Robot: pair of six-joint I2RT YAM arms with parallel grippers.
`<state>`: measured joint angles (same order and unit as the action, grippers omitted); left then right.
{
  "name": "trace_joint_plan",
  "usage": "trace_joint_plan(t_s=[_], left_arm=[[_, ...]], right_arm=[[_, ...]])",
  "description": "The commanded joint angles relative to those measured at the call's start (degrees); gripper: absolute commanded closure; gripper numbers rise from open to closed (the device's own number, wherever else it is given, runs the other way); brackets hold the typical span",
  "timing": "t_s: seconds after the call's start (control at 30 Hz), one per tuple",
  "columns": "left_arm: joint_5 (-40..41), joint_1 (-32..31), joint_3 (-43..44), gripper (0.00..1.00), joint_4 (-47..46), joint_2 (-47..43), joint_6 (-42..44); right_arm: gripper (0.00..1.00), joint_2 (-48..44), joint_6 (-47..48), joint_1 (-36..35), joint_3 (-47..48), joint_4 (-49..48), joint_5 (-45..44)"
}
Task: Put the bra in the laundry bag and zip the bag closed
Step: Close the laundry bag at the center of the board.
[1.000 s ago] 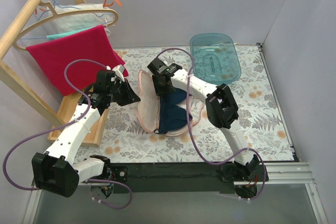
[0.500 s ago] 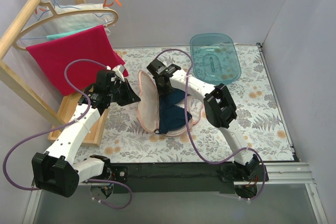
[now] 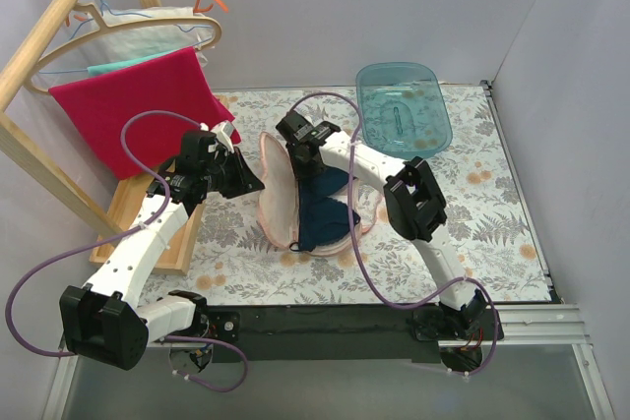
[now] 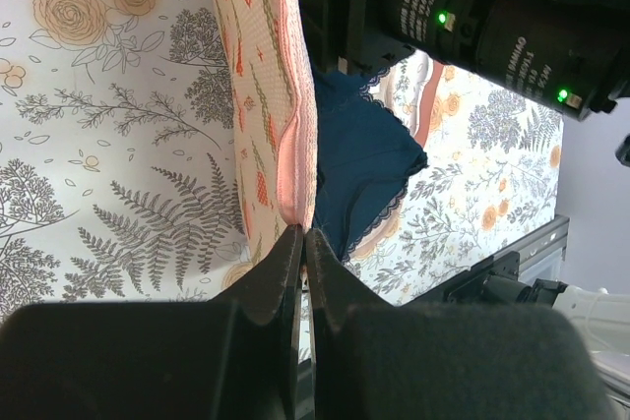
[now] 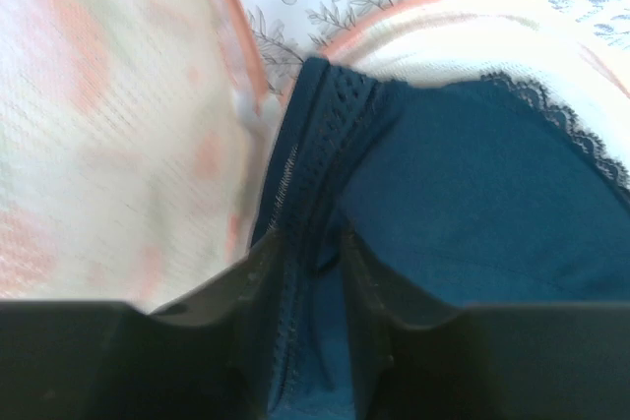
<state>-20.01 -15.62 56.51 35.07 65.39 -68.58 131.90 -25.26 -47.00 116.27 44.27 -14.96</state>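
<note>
left gripper (image 4: 300, 235), fully closed, held the bag (image 4: 264, 95) rim upright. right gripper (image 5: 313, 243) was clamped on the band of the bra (image 5: 472, 204), which lay in the open bag. recommended: tuck all edges inside before release.

Middle packed, near right open.
L gripper (image 4: 300, 235) is pinching the laundry bag (image 3: 279, 194) edge, holding the flap up as a wall btwn the arms. R gripper (image 5: 313, 243) is closing on the bra (image 3: 323, 218) and filling the bag mouth from above. Red towel (image 3: 138, 105) & wooden rack (image 3: 49, 25) are crowding far left, teal tub (image 3: 404, 110) is sitting at the back, just right of centre. Table (image 3: 482, 213) near right is giving passing room.
</note>
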Motion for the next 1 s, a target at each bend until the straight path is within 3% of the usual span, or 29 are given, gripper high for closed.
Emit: trace_joint_plan(t_s=[0.0,0.07,0.23,0.47,0.73,0.97], left_arm=[[-1.96,-0.29,1.76,1.00,-1.05,0.44,0.28],[-2.66,-0.29,2.37,1.00,-1.14,1.15,0.37],[-3.81,-0.55,4.22,1.00,-1.76,2.29,0.90],[-4.95,-3.98,9.14,1.00,-3.60,6.33,-0.06],[-0.82,-16.27,16.69,1.00,-5.36,16.60,-2.09],[0.85,-21.91,19.68,1.00,-5.71,22.40,-2.53]], right_arm=[[0.54,-8.84,-0.23,-0.28,-4.54,-1.38,-3.49],[0.47,-13.30,-1.02,-0.02,-6.48,-1.38,-6.39],[0.43,-25.09,-3.74,1.82,-18.67,-2.26,-10.26],[0.42,-43.98,-5.86,9.02,-38.27,-5.86,-5.35],[0.42,-52.09,-8.31,12.37,-55.52,-7.97,0.62],[0.42,-54.38,-12.01,14.12,-65.46,-12.10,2.39]])
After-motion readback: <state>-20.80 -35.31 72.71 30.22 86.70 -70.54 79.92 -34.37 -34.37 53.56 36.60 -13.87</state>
